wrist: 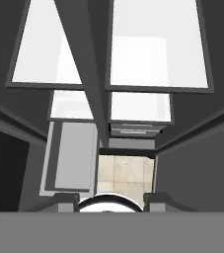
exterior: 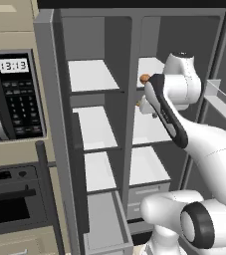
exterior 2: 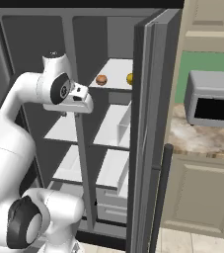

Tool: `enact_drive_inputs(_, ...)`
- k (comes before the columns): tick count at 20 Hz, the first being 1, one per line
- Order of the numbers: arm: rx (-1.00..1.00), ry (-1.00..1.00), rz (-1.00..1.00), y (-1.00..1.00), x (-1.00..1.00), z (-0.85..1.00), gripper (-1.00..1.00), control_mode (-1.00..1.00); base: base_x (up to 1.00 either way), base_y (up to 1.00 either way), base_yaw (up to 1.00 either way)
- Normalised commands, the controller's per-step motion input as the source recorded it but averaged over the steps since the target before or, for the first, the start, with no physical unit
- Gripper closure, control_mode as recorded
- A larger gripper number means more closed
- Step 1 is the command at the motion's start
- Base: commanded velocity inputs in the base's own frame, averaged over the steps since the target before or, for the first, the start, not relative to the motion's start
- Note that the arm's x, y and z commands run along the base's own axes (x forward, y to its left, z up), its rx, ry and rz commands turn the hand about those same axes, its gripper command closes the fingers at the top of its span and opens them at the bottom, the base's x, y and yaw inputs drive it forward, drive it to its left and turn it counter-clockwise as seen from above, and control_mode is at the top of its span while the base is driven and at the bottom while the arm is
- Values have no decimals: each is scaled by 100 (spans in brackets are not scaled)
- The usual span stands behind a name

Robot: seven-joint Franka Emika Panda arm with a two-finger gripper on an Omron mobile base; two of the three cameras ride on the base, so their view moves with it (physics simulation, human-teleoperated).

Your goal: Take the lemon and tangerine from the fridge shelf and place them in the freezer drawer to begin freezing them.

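Observation:
The tangerine (exterior 2: 101, 79) and the lemon (exterior 2: 130, 78) sit on the upper right fridge shelf; the door edge cuts off part of the lemon. In the left base view the tangerine (exterior: 144, 78) peeks out just behind my forearm. My gripper (wrist: 111, 200) hangs in front of the fridge's centre post, below that shelf, pointing down. Its fingertips (wrist: 66, 200) stand apart with nothing between them, so it is open. The freezer drawer (exterior: 104, 219) is pulled out at the bottom left, and the hand view looks down past the shelves to the floor, with the drawer (wrist: 74, 155) off to one side.
Two shallow stacked drawers (exterior: 148, 194) sit at the fridge's bottom right. The open right door (exterior 2: 148, 123) stands close beside the shelves, with a door bin (exterior: 224, 102). A microwave (exterior: 15, 94) and an oven (exterior: 10, 199) are built in to the left.

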Motion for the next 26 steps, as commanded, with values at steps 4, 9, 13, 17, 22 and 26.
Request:
enact_drive_inputs(4, -2, -19, 0, -20, -17, 1, -100, -100, 0, 0, 0)
enact_drive_inputs(9, 1, -4, 0, -89, -37, 26, -100, -100, 0, 0, 0)
enact_drive_inputs(13, 1, 0, -2, -86, -20, 18, -100, -100, 0, 0, 0)
enact_drive_inputs(17, 0, 0, -4, -43, 0, 15, -100, -100, 0, 0, 0)
enact_drive_inputs(22, 0, -4, -5, -57, -16, 0, -100, -100, 0, 0, 0)
enact_drive_inputs(26, 1, -16, -2, -60, -44, -1, -100, -100, 0, 0, 0)
